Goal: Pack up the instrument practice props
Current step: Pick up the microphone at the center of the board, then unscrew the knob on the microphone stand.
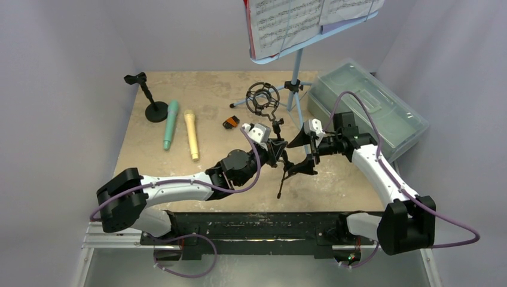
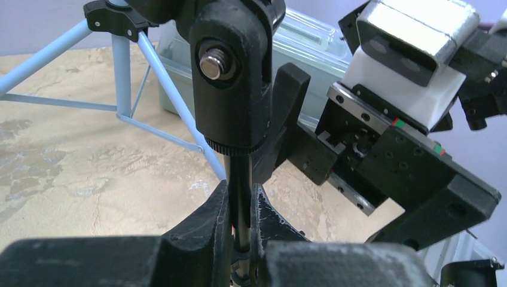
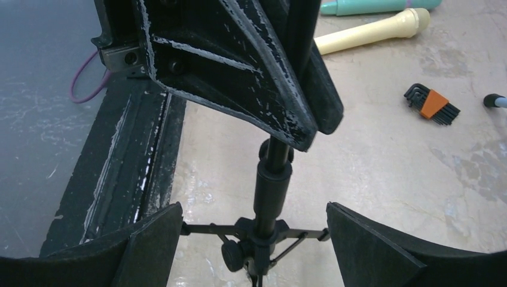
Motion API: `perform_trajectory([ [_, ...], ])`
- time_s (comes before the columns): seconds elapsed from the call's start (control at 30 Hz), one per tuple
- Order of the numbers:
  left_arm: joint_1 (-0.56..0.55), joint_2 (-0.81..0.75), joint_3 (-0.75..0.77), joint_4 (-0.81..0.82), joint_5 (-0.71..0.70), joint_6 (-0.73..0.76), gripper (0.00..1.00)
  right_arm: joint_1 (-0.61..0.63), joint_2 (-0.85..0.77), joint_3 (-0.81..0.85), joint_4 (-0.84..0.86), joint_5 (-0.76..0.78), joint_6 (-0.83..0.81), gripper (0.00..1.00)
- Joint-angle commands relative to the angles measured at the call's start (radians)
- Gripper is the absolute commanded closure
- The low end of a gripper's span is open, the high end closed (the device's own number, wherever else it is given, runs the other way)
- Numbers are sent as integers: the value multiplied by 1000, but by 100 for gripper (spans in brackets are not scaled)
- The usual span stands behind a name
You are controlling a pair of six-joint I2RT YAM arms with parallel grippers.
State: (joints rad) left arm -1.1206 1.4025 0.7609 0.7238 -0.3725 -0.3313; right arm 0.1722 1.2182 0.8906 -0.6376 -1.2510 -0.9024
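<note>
My left gripper point(image 1: 276, 149) point(image 2: 241, 203) is shut on the thin pole of the black microphone tripod point(image 1: 281, 173), which it holds tilted above the table; the ring mount point(image 1: 263, 98) is at the pole's far end. My right gripper point(image 1: 300, 154) point(image 3: 254, 210) is open, with its fingers on either side of the tripod's lower collar point(image 3: 272, 191) and not touching it. The teal microphone point(image 1: 171, 124) and the beige microphone point(image 1: 191, 134) lie on the left. The round-base pole point(image 1: 152, 101) stands beyond them. The light-blue music rack point(image 1: 296, 66) stands at the back and holds white sheets point(image 1: 299, 21).
A translucent grey-green box point(image 1: 370, 107) with its lid shut sits at the back right, close behind my right arm. An orange-and-black hex key set point(image 1: 231, 123) point(image 3: 433, 104) lies mid-table. The rack's blue legs point(image 2: 125, 78) stand just beyond the tripod.
</note>
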Motion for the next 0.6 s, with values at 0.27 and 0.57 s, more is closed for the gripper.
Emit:
perform_trajectory([
  [0.27, -44, 12, 86, 156, -112, -51, 100, 50, -3, -27, 128, 14, 125, 36],
  [0.57, -50, 2, 75, 175, -100, -58, 100, 63, 0, -19, 146, 35, 157, 85],
])
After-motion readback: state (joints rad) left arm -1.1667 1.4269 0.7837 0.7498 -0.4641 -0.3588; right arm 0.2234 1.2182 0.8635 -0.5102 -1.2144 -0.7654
